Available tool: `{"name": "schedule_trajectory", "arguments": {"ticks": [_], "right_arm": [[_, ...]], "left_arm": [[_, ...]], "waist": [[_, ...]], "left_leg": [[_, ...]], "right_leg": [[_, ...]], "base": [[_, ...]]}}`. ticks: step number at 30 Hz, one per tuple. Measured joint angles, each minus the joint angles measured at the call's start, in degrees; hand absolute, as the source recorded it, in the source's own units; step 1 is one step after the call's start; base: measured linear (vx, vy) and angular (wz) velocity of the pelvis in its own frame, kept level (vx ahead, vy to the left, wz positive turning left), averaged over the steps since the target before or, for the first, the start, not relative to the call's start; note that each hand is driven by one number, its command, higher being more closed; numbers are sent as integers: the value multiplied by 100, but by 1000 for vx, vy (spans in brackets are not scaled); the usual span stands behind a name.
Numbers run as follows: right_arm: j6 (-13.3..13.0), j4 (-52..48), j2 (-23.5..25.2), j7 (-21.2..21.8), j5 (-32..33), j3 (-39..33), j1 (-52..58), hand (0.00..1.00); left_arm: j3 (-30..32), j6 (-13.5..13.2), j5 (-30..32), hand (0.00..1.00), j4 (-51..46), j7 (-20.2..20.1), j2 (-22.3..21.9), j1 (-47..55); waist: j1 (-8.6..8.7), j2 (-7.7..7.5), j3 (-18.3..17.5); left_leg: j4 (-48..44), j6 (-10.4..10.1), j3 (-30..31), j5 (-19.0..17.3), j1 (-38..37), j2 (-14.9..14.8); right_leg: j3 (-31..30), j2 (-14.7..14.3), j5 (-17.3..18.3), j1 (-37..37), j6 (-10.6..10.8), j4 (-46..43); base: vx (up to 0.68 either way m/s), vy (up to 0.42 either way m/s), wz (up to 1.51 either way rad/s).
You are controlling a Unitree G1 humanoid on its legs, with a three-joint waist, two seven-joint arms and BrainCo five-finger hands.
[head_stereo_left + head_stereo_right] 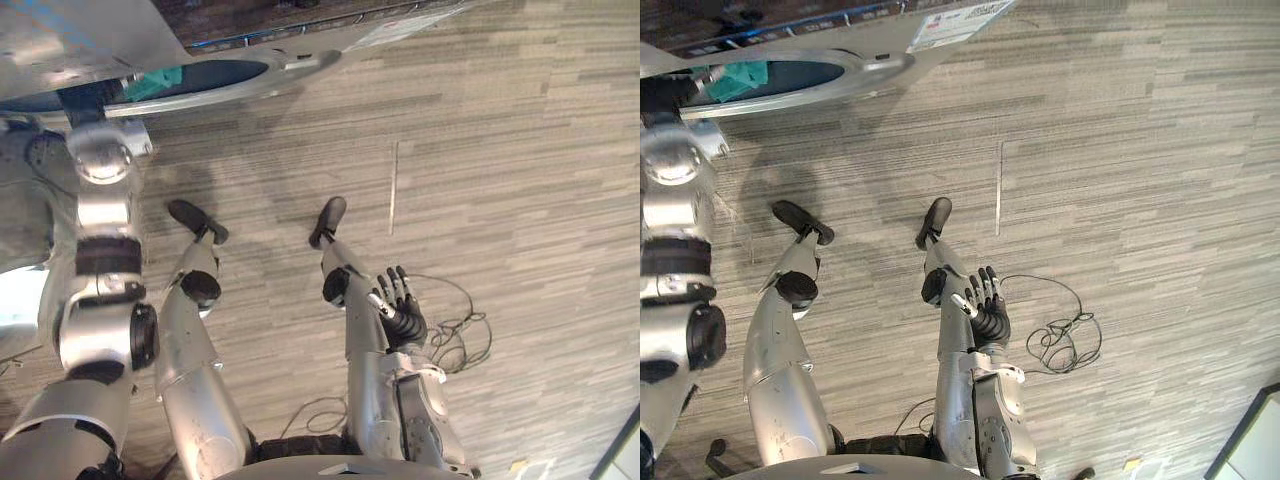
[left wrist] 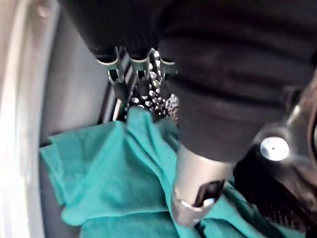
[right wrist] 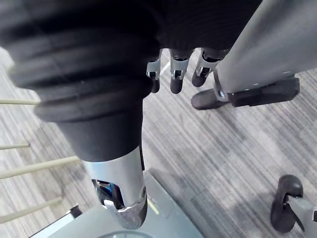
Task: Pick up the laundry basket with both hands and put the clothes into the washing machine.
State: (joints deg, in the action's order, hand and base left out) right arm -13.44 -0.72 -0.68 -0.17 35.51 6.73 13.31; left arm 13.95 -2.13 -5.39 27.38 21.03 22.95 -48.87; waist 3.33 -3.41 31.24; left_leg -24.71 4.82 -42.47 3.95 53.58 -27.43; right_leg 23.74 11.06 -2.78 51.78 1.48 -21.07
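**Teal cloth's in the washer**

The teal cloth [image 2: 109,183] is lying in the washing machine [image 1: 262,72], right by the door rim. The left hand [image 2: 198,173] is in there just over it, fingers loose and gripping nothing. The right hand [image 1: 401,310] hangs above the floor [image 1: 520,150], fingers straight and a bit spread.

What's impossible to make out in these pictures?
Washing machine: eye views, cut off by the top edge.
Teal cloth: left wrist view, partly covered by the left hand.
Perforated drum wall: same view, mostly behind that hand's fingers.
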Motion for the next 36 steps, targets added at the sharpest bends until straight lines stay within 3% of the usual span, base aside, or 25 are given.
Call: {"name": "schedule_trajectory", "arguments": {"ticks": [7, 12, 14, 16, 18, 22, 23, 24, 25, 27, 29, 30, 32, 36], "right_arm": [[-15, 181, -112, -55, -233, -39, -2, 0], [94, 228, -104, -108, -393, -150, -90, 0], [158, 492, -109, -174, -419, -267, -290, 0], [240, 867, -187, -222, -488, -389, -332, 0], [360, 1248, -327, -317, -812, -437, -315, 0], [378, 1803, -436, -434, -1187, -493, -225, 0], [415, 2015, -452, -450, -1374, -495, -192, 0], [455, 2233, -455, -508, -1488, -542, -189, 0], [471, 2325, -455, -536, -1550, -586, -181, 0], [494, 2847, -453, -547, -1569, -768, -175, 0], [515, 3417, -446, -537, -1572, -919, -277, 0], [526, 3712, -387, -529, -1588, -996, -376, 0], [562, 4034, -331, -526, -1790, -1095, -527, 0], [695, 4494, -377, -537, -2097, -1187, -745, 0]], "left_arm": [[-419, -402, -489, 0, -1416, -50, -288, 1432], [-822, -470, -214, 0, -1753, -459, -1159, 2550], [-1086, -469, -228, 0, -1673, -691, -1577, 3244], [-1421, -508, -298, 0, -1280, -926, -1889, 3849], [-1618, -530, -532, 0, -777, -1158, -2063, 4438], [-1687, -530, -647, 0, -571, -1325, -2195, 5101], [-1740, -533, -700, 0, -471, -1397, -2185, 5197], [-1782, -536, -702, 0, -320, -1421, -2177, 5166], [-1820, -537, -702, 0, -258, -1431, -2184, 5170], [-1898, -555, -689, 0, -142, -1526, -2295, 5217], [-1927, -591, -683, 0, 68, -1534, -2315, 5218], [-1984, -590, -682, 0, 206, -1519, -2227, 5206], [-2105, -574, -677, 0, 384, -1518, -2059, 5165], [-2115, -546, -666, 0, 528, -1478, -1828, 5215]], "waist": [[-75, 32, -16], [-167, 134, -68], [-190, 205, -116], [-281, 367, -390], [-310, 500, -622], [-353, 549, -1144], [-358, 565, -1269], [-334, 526, -1453], [-321, 509, -1530], [-205, 620, -1739], [-146, 771, -1919], [-110, 709, -2030], [-34, 599, -2072], [14, 525, -2116]], "left_leg": [[146, -150, 47, 38, -42, 96], [-28, -102, 140, 34, -141, 72], [-209, -77, 233, -48, -449, 8], [-254, -158, 399, -176, -778, -4], [84, -323, 506, -55, -1488, 149], [1050, -451, 505, 400, -2497, 575], [1199, -420, 409, 321, -2803, 632], [840, -239, 310, 21, -2877, 604], [410, -206, 332, -89, -2878, 598], [-683, -557, 831, -803, -3232, 665], [-464, -798, 1489, -1082, -3328, 918], [110, -816, 1663, -1098, -3510, 1250], [771, -708, 1707, -797, -3691, 1663], [1437, -620, 1714, -446, -3952, 2018]], "right_leg": [[21, 84, 145, 26, -92, -164], [49, 120, 231, -80, -81, -413], [69, 172, 502, -383, -96, -740], [97, 196, 867, -747, -136, -955], [221, 212, 1020, -1495, -117, -882], [461, 265, 1084, -2412, -28, -583], [631, 356, 1054, -2753, -56, -502], [799, 486, 1029, -2999, -90, -335], [850, 550, 992, -3116, -59, -259], [1016, 659, 784, -3695, 215, 81], [1010, 467, 579, -3988, 328, 457], [984, 429, 373, -4099, 261, 889], [833, 473, 104, -4187, 87, 1298], [485, 553, 14, -4207, 53, 1479]], "base": [[-65, -82, 7], [-48, -80, 5], [-15, -99, 13], [17, -134, 24], [71, -103, 31], [119, -64, 30], [197, -52, 62], [168, -11, 59], [158, 42, 62], [116, 114, 46], [42, 194, 23], [15, 224, 26], [-32, 167, 37], [-72, 60, 16]]}}
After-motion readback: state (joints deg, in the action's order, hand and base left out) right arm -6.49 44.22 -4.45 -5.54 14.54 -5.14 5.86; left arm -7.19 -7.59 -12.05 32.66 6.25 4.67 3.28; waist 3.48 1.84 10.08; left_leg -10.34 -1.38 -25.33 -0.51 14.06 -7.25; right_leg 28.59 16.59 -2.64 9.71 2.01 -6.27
